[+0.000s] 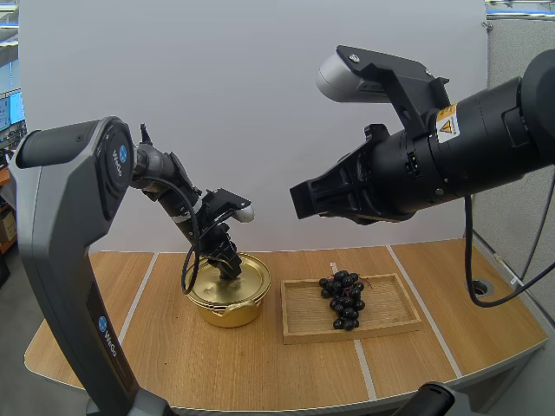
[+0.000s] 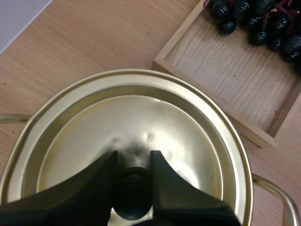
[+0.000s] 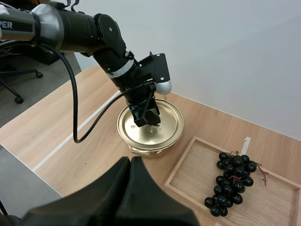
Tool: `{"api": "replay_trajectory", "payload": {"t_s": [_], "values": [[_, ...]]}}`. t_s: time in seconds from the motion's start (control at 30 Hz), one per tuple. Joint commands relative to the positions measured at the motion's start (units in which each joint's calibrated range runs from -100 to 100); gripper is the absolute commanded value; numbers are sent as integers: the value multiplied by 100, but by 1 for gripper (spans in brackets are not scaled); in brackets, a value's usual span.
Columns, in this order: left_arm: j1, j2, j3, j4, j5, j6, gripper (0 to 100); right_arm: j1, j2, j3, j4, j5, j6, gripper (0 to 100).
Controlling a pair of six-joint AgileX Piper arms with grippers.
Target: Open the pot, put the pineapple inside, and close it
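A gold pot (image 1: 227, 303) stands on the table left of centre with its lid (image 2: 141, 122) sitting on it. My left gripper (image 1: 228, 263) reaches down onto the lid, and its fingers (image 2: 94, 188) pinch the black knob (image 2: 133, 193) at the lid's centre. A bunch of dark grapes (image 1: 344, 300) lies in a wooden tray (image 1: 303, 316) to the right of the pot. My right gripper (image 1: 301, 200) hangs high above the table, over the tray, and its fingers (image 3: 131, 165) lie together as one dark wedge with nothing in them. From there I see my left gripper (image 3: 146, 117) on the lid (image 3: 164, 122).
The tray (image 2: 221, 75) lies close to the pot's right side, about a hand's width away. The pot's wire handle (image 2: 275, 188) sticks out toward the front of the table. Bare wood runs along the front of the table (image 1: 260, 373) and to its right end.
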Motion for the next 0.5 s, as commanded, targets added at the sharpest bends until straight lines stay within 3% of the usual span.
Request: {"api": "replay_trajectory", "payload": {"t_s": [0.0,0.23,0.47], "values": [[-20,19,4,46,210,-53,0,-1,-68,14,-35,0,4,0],[-20,19,4,24,190,-5,0,-1,-68,14,-35,0,4,0],[-20,19,4,-394,90,143,0,-1,-68,14,-35,0,4,0]]}}
